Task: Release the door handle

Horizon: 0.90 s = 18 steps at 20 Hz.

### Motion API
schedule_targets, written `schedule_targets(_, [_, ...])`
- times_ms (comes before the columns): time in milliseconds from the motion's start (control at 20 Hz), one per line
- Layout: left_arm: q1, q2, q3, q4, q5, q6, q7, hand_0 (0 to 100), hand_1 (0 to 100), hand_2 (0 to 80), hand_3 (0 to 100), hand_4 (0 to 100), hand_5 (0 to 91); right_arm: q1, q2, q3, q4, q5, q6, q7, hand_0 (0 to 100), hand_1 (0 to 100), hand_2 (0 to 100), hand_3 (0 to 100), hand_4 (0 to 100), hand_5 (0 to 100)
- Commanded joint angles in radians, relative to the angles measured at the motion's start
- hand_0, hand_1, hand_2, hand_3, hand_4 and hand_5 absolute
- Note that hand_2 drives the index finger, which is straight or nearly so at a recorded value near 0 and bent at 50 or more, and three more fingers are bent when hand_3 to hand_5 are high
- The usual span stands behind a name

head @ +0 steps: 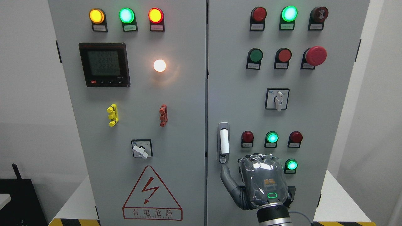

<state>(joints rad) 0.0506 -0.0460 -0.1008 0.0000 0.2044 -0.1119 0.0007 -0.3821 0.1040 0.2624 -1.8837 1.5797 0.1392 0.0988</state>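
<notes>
The grey door handle (223,142), with a white lever in a recessed plate, stands upright at the left edge of the cabinet's right door (314,125). My right hand (262,180) comes up from the bottom edge, its back toward the camera, below and to the right of the handle. Its thumb (226,177) is stretched out to the left, with the tip just under the handle's lower end. The hand grips nothing and the lever is free. The other fingertips are hidden behind the back of the hand. My left arm does not show.
Lit green buttons (272,138) (291,165) and red buttons (247,137) sit close above and beside the hand. A rotary switch (277,99) is higher up. The left door (135,125) carries a meter, lamps, a switch and a warning triangle (152,194).
</notes>
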Motion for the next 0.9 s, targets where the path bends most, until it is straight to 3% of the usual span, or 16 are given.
schedule_targets(0, [0.0,0.0,0.001,-0.031,0.001,0.0,0.001,12,39,0.0,0,0,0.0,-0.011,0.016,0.0,0.009,0.003,-0.001,0.004,51,0,100,100,93,92])
schedule_targets(200, [0.0,0.0,0.0,-0.031,0.0,0.0,0.001,12,39,0.0,0,0,0.0,-0.02,0.016,0.001,0.009,0.003,-0.001,0.03,51,0,100,100,93,92])
schedule_targets(851, [0.0,0.0,0.0,-0.031,0.001,0.0,0.001,12,39,0.0,0,0,0.0,-0.032,0.016,0.0,0.023,0.003,0.0,0.03,50,0,100,100,93,91])
